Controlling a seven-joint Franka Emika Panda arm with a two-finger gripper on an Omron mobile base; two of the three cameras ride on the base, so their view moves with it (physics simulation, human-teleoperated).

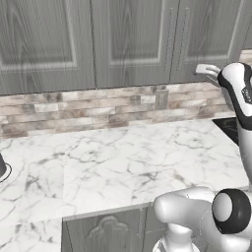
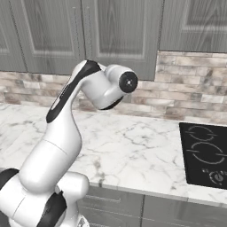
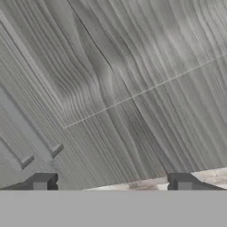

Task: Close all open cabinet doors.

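Wall cabinets: a row of tall dark-grey wood-grain cabinet doors (image 1: 133, 42) along the top of both base views, above the tile backsplash (image 1: 98, 110); every panel within frame appears to lie flush with its neighbours, none visibly ajar, though the tops and the far ends of the row are cut off. Counter (image 1: 123, 162): white marble, broad, with a black cooktop (image 2: 206, 153) at its right end and grey base-cabinet fronts below its edge. Arm (image 2: 66, 115): white, dark-jointed, raised from the base toward the cabinet row. Jaws (image 3: 111, 181): spread wide apart and empty, two dark tips at the bottom of the hand view, pointed straight at a wood-grain panel very close ahead; a thin seam crosses that panel slantwise, and part of a recessed frame (image 3: 26, 142) sits to one side. Bearing: the door lies directly in front of the jaws, long axis vertical, so any closing push would run forward into the panel. Handles (image 1: 170, 37): slim vertical bars, faint. Undetermined: which door the hand faces, whether it is fully shut, whether contact exists; a dark round object (image 1: 2, 167) at the left edge is clipped and unidentifiable.
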